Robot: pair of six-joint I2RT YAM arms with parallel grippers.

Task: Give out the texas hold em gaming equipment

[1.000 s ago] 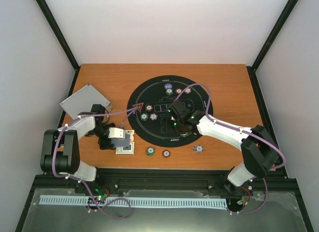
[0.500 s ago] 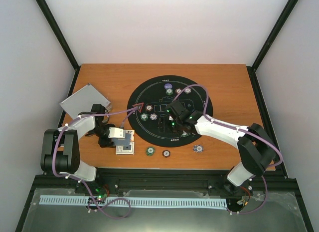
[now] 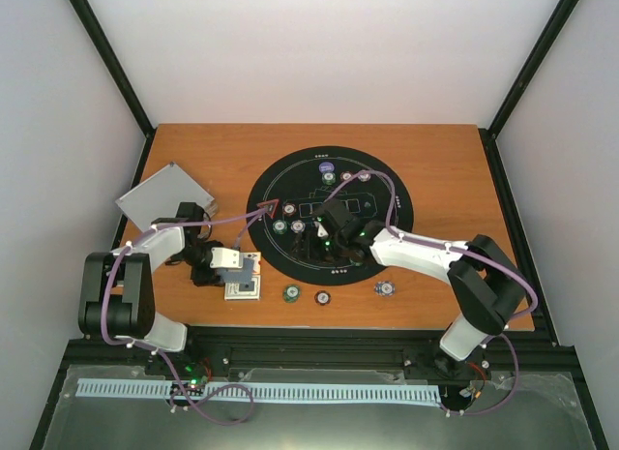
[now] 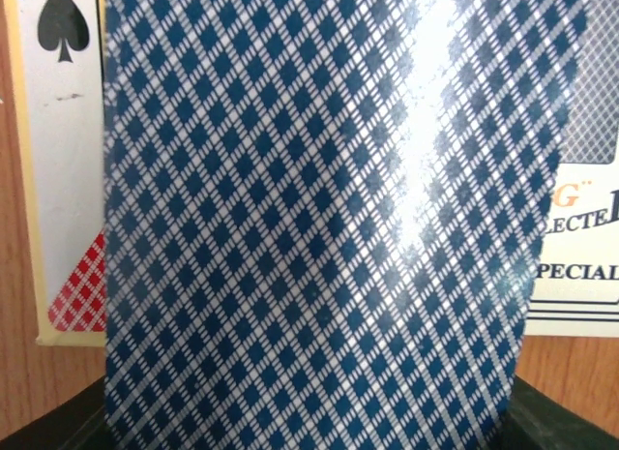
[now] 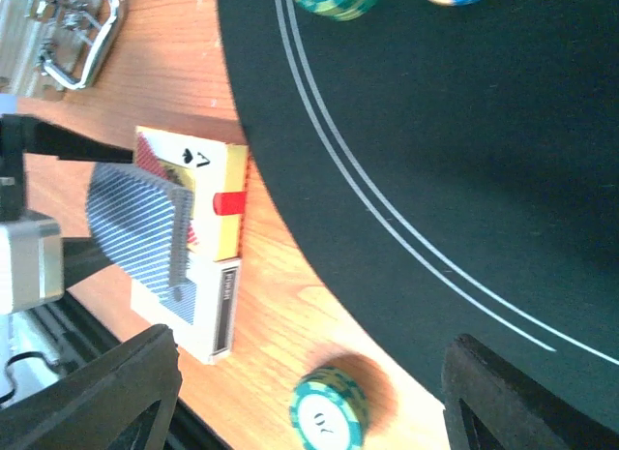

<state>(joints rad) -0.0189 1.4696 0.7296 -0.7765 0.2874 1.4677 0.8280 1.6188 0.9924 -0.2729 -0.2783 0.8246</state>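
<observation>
My left gripper [image 3: 230, 264] is shut on a stack of blue-and-white diamond-backed playing cards [image 4: 309, 218] that fills the left wrist view. It holds them just above the open card box [image 4: 58, 179], which lies on the wood left of the black mat [image 3: 290, 252]. The right wrist view shows the same cards [image 5: 135, 227] over the box [image 5: 221, 276]. My right gripper [image 3: 324, 229] hangs open over the mat's front-left part with nothing in it [image 5: 309, 373]. Several striped chips [image 3: 329, 178] sit on the mat. A green chip [image 3: 290, 293], a brown chip [image 3: 322, 297] and a blue-white chip [image 3: 385, 288] lie on the wood.
The silver case [image 3: 164, 195] lies shut at the table's left, behind the left arm. The green chip [image 5: 329, 411] shows far below my right fingers, beside the mat's edge [image 5: 464, 160]. Both arm bases stand along the near rail.
My right gripper has swung left across the mat. The left arm has stayed over the card box.
</observation>
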